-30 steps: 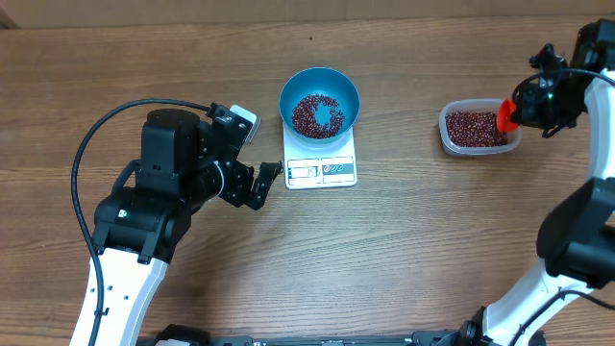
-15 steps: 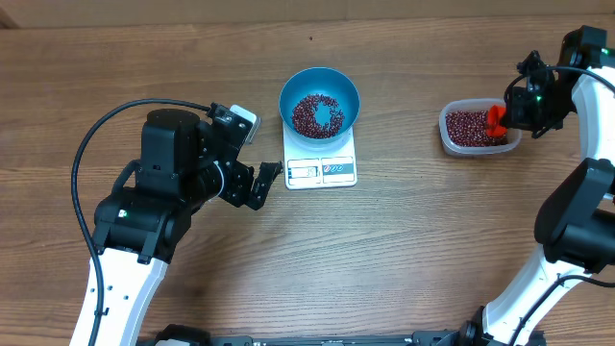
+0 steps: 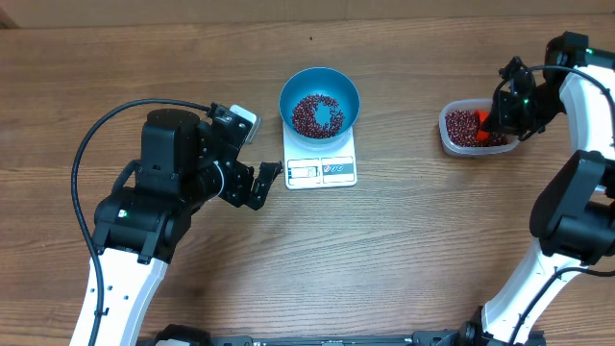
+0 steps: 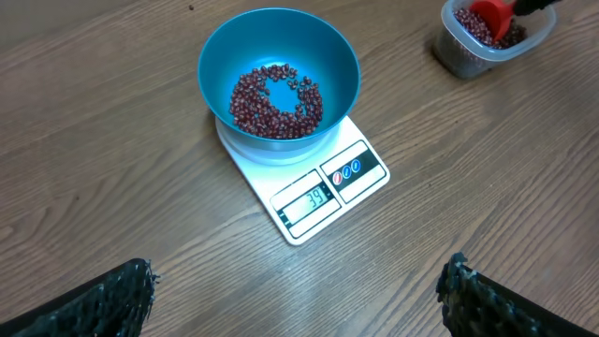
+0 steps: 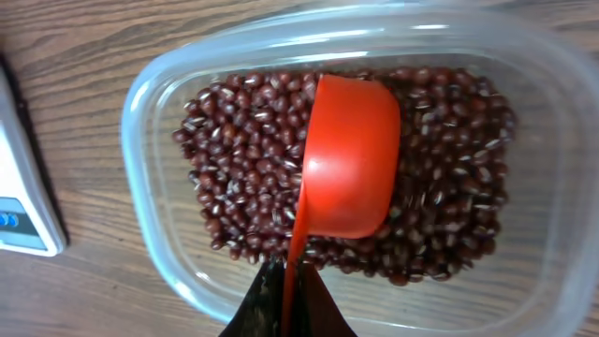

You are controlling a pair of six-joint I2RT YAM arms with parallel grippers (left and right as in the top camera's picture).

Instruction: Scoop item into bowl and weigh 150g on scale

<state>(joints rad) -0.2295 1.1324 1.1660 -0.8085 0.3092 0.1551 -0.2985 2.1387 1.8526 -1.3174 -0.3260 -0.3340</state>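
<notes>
Right gripper (image 5: 288,281) pinched on scoop (image 5: 351,154) handle, scoop dipped among beans (image 5: 234,168) in right tub (image 5: 140,140); left gripper (image 4: 299,300) wide, empty, near scale (image 4: 318,192). Could spill beans crossing left to bowl (image 4: 342,65) if overfilled or tilted.

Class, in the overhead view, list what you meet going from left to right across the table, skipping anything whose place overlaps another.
left gripper → blue bowl → clear plastic tub

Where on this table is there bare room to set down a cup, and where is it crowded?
Free: the wood between scale and tub, and the wide strip in front of the scale. Crowded: beside the scale's left edge, where the left gripper sits.
</notes>
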